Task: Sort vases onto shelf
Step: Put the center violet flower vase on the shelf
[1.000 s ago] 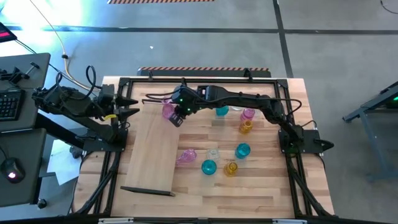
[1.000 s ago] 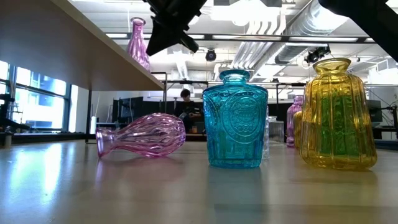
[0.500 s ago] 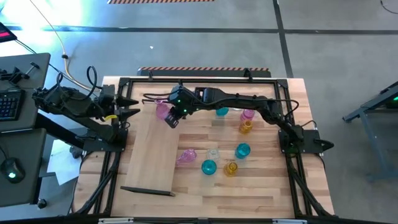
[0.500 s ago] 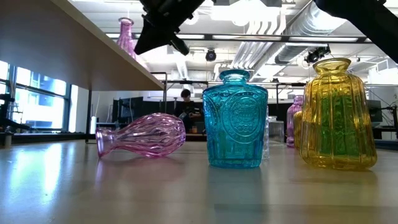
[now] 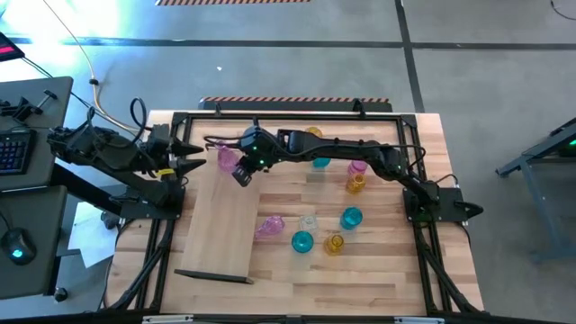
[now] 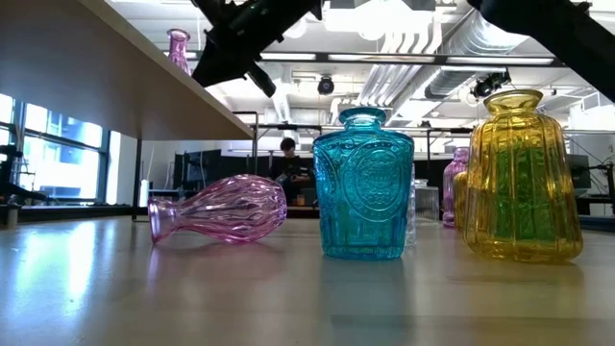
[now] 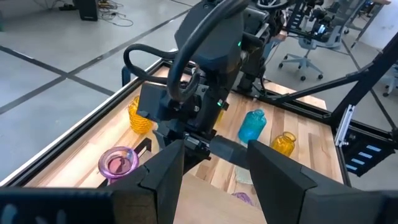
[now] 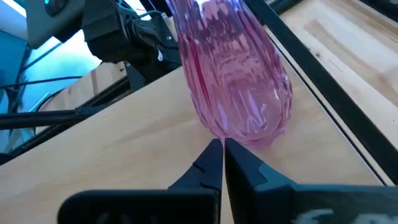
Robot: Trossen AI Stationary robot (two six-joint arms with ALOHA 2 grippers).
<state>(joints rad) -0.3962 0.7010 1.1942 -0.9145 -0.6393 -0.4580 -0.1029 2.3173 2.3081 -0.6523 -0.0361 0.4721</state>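
Observation:
A tall pink ribbed vase [image 8: 233,81] stands upright on its base at the far end of the light-wood shelf [image 5: 220,225]; it also shows from above [image 5: 225,158] and by its neck [image 6: 178,46]. My right gripper [image 8: 222,148], shut, reaches in from the table's right and meets its lower body. My left gripper [image 7: 211,180] waits open at the table's left edge, pointing at the vase [image 7: 118,163]. Another pink vase [image 6: 221,210] lies on its side on the table beside a teal one [image 6: 363,183] and an amber one [image 6: 522,178]. My right gripper pushes the pink vase with the tips of its shut fingers, which meet the lower body just above the base [image 8: 239,138]. The fingers slant down at it from the table's right. The vase stays upright with its base on the shelf.
Several vases stand on the table right of the shelf: teal [image 5: 302,241], amber [image 5: 334,244], clear [image 5: 308,221], teal [image 5: 351,218], pink [image 5: 358,166], amber [image 5: 355,184]. A dark rail [image 5: 211,276] closes the shelf's near end. Most of the board lies bare.
My right gripper has moved toward the table's left edge, staying shut. The pink vase has slid along the shelf's far end ahead of it, toward the left gripper, and has stayed upright.

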